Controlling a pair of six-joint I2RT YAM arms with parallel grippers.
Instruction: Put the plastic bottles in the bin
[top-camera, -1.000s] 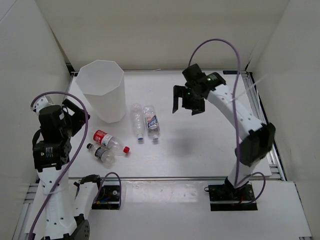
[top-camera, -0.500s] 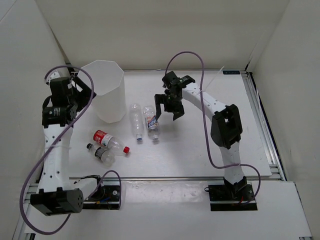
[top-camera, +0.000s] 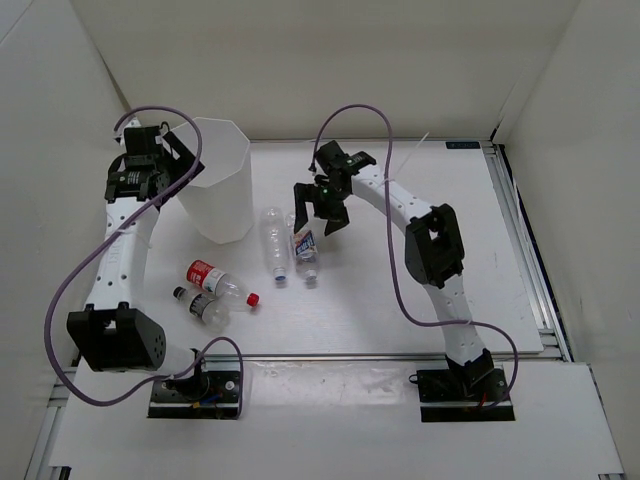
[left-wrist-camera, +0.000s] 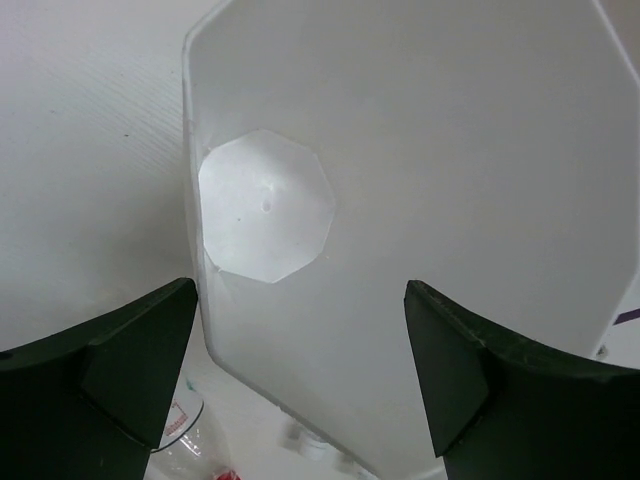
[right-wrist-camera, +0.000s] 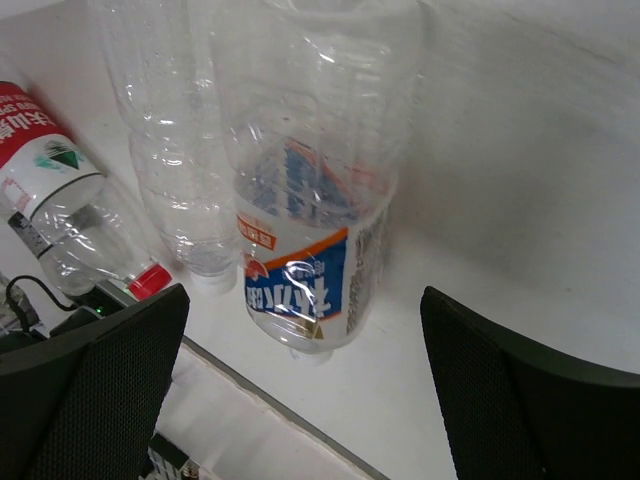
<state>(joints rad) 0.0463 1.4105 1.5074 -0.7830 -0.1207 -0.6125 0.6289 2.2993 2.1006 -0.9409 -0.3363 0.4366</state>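
Your left pincer (top-camera: 170, 160) stands wide open and empty at the 9 o'clock side of the tall translucent white octagonal plastic bin (top-camera: 222, 200), up by its rim. From its wrist view you see the bin's octagonal floor. The bin stands upright at 10 o'clock on the white desk (top-camera: 420, 300).

Your right pincer (top-camera: 318, 210) is also spread wide and grips nothing. It hovers over the clear plastic bottle with the blue-and-white label (top-camera: 304, 243), lying near the desk's middle. A nearly plain clear bottle (top-camera: 272, 240) lies just beside it at its 9 o'clock. Toward 7 o'clock from that pair, the red-labelled, red-capped clear bottle (top-camera: 215, 280) and a dark-labelled, black-capped clear bottle (top-camera: 202, 306) lie close together.
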